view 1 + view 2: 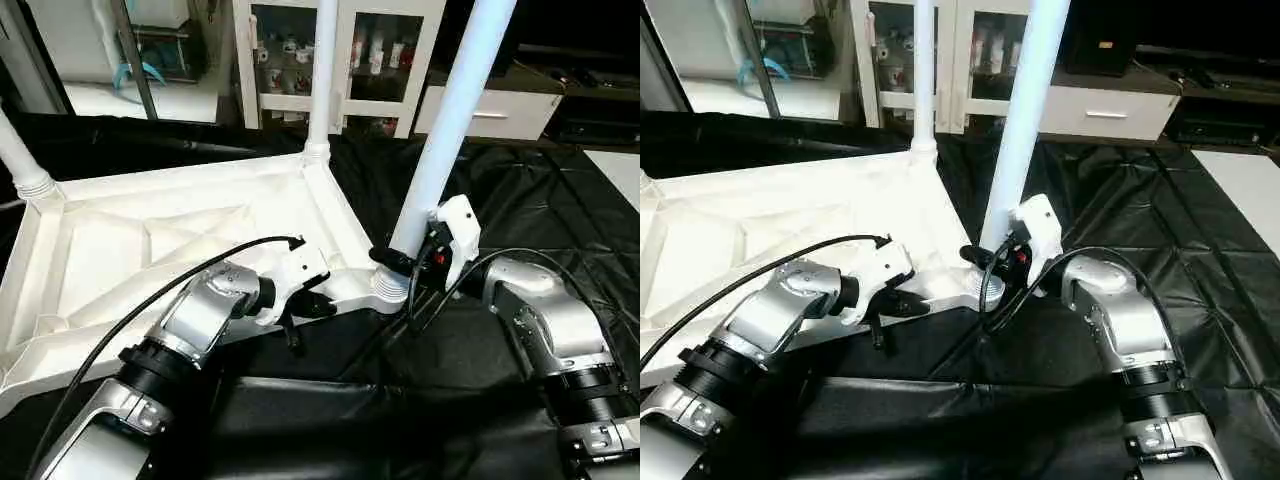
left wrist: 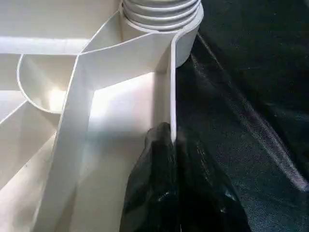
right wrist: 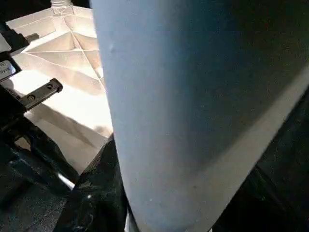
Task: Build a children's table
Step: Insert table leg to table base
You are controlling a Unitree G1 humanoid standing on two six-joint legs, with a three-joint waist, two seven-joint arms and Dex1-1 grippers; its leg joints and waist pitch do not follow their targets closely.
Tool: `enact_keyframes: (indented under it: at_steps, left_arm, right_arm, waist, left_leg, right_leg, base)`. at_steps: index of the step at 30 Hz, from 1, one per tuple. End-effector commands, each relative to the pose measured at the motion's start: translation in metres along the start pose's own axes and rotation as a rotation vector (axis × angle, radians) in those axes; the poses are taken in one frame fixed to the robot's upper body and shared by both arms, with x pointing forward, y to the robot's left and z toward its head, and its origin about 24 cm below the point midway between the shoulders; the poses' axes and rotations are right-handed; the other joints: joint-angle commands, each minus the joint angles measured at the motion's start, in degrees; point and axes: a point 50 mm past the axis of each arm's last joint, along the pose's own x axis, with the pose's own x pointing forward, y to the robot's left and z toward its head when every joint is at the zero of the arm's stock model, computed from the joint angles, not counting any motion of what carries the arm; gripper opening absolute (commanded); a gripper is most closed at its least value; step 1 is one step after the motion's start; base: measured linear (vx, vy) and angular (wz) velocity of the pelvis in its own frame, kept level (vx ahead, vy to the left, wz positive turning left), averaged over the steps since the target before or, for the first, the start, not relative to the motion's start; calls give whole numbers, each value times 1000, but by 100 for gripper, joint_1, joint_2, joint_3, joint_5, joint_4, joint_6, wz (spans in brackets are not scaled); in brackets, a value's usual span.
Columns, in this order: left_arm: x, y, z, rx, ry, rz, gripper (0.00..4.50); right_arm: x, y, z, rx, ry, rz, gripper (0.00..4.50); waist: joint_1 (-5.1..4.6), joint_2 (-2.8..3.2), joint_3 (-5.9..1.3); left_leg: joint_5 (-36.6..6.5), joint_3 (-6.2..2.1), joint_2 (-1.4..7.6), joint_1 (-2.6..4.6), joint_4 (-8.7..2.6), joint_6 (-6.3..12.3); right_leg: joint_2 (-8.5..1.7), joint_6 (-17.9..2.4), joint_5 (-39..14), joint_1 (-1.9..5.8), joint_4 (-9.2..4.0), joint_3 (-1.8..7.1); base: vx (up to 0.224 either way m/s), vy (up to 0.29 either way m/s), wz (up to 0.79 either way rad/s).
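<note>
Two grippers hold the upside-down table

The left gripper (image 1: 318,303) pinches the table top's (image 1: 150,240) rim. The right gripper (image 1: 400,262) is closed around a leg (image 1: 445,130) just above its socket.

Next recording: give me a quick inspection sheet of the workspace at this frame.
Surface: black cover on the work table, wrinkled.
Job's things: white table top upside down, ribs up; near leg in its corner socket; far leg and left leg also standing.
Clutter: nothing seen.
Grippers: left gripper pinches the top's edge wall; right gripper clamps the near leg's base.
Cables: black cable over left forearm.
Surroundings: white glass-door cabinet behind.
</note>
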Motion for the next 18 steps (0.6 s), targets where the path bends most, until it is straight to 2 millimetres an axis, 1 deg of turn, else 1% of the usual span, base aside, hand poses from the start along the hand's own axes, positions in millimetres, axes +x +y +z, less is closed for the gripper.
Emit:
enact_keyframes:
  at_steps: [1, 2, 3, 4, 5, 6, 7, 8, 9, 10, 11, 12, 13, 14, 15, 16, 17, 18]
  left_arm:
    - [-5, 6, -5, -15, -6, 51, 0]
    - [-5, 6, -5, -20, -10, 45, 0]
    - [-5, 5, -6, -29, -15, 48, 0]
    - [-4, 5, -6, -35, -18, 50, 0]
    - [-4, 5, -5, -44, -23, 57, 0]
    - [-2, 4, -4, -58, -32, 68, 0]
    - [1, 3, -1, -82, -46, 83, 0]
    - [3, 3, 1, -103, -59, 97, 0]
    - [11, 1, 9, -161, -92, 143, 0]
    - [12, 1, 10, -167, -95, 148, 0]
    - [13, 0, 11, -174, -99, 155, 0]
    - [18, 0, 14, -190, -106, 176, 0]
    - [23, -1, 18, -205, -112, 191, 0]
    - [29, -2, 22, -218, -117, 207, 0]
    - [36, -2, 30, -228, -121, 245, 0]
    - [38, -1, 33, -229, -121, 261, 0]
    - [43, 0, 41, -229, -122, 302, 0]
    - [45, 0, 45, -230, -123, 314, 0]
  right_arm:
    - [-1, 5, -45, 109, 162, -11, 184]
    - [1, -1, -40, 99, 132, -77, 184]
    - [5, -8, -35, 98, 97, -169, 184]
    - [7, -12, -33, 100, 82, -212, 184]
    - [9, -15, -31, 103, 67, -256, 184]
    - [10, -18, -29, 108, 56, -302, 184]
    - [13, -21, -28, 115, 44, -349, 184]
    - [15, -23, -27, 119, 35, -387, 184]
    - [21, -27, -25, 125, 23, -475, 184]
    - [22, -27, -24, 126, 21, -484, 184]
    - [22, -28, -24, 128, 20, -495, 184]
    - [25, -29, -23, 141, 11, -523, 184]
    - [30, -30, -23, 155, 5, -550, 184]
    - [34, -30, -22, 165, 2, -576, 184]
    - [41, -31, -20, 161, 3, -625, 184]
    - [44, -31, -19, 162, 3, -639, 184]
    - [49, -32, -17, 159, 3, -685, 184]
    - [51, -32, -16, 158, 3, -704, 184]
  waist:
    - [-44, -21, -228]
    - [-48, -17, -228]
    - [-74, -13, -215]
    - [-119, -4, -212]
    - [-143, -7, -210]
    - [-191, -10, -207]
    - [-206, -6, -194]
    - [-220, 0, -196]
    - [-258, -11, -202]
    - [-297, -61, -206]
    - [-291, -38, -211]
    - [-294, -47, -212]
    - [-322, -86, -212]
    - [-324, -90, -219]
    - [-329, -75, -228]
    - [-318, -106, -240]
    - [-300, -90, -255]
    - [-287, -103, -269]
  left_leg:
    - [-1278, -230, 435, 73, -552, -99]
    - [-1280, -232, 435, 72, -555, -108]
    - [-1360, -234, 428, 66, -564, -138]
    - [-1510, -248, 418, 68, -573, -220]
    - [-1605, -258, 415, 66, -576, -242]
    - [-1711, -276, 420, 57, -584, -292]
    - [-1815, -293, 423, 49, -595, -304]
    - [-1874, -292, 424, 64, -595, -321]
    - [-1971, -290, 421, 80, -586, -368]
    - [-1954, -298, 410, 63, -583, -358]
    - [-1938, -295, 408, 73, -574, -338]
    - [-1888, -287, 408, 69, -570, -303]
    - [-1807, -281, 413, 25, -581, -241]
    - [-1779, -274, 413, 40, -570, -230]
    - [-1667, -258, 386, 45, -554, -199]
    - [-1587, -255, 386, 36, -548, -170]
    - [-1359, -251, 397, 6, -543, -115]
    - [-1088, -220, 383, 1, -519, -19]
  right_leg:
    - [-504, -1089, -1715, 98, -487, 246]
    - [-504, -1085, -1713, 95, -486, 248]
    - [-503, -1081, -1808, 74, -498, 249]
    - [-505, -1062, -2025, 57, -511, 243]
    - [-506, -1039, -2141, 59, -521, 240]
    - [-507, -1007, -2282, 62, -524, 234]
    - [-514, -939, -2451, 58, -549, 232]
    - [-512, -932, -2507, 36, -550, 234]
    - [-505, -936, -2551, 10, -554, 231]
    - [-507, -936, -2568, 21, -575, 228]
    - [-514, -935, -2568, 13, -571, 234]
    - [-515, -937, -2517, 9, -581, 241]
    - [-504, -935, -2384, 36, -576, 232]
    - [-511, -957, -2330, 18, -567, 239]
    - [-498, -994, -2222, 13, -569, 243]
    - [-507, -1014, -2136, 30, -565, 240]
    - [-519, -1059, -1823, 64, -534, 246]
    - [-509, -1132, -1397, 80, -503, 241]
  base:
    - [0, 0, 0]
    - [0, 0, 0]
    - [0, 0, 0]
    - [0, 0, 0]
    - [0, 0, 0]
    - [0, 0, 0]
    - [0, 0, 0]
    - [0, 0, 0]
    - [0, 0, 0]
    - [0, 0, 0]
    - [0, 0, 0]
    - [0, 0, 0]
    - [0, 0, 0]
    - [0, 0, 0]
    - [0, 0, 0]
    - [0, 0, 0]
    - [0, 0, 0]
    - [0, 0, 0]
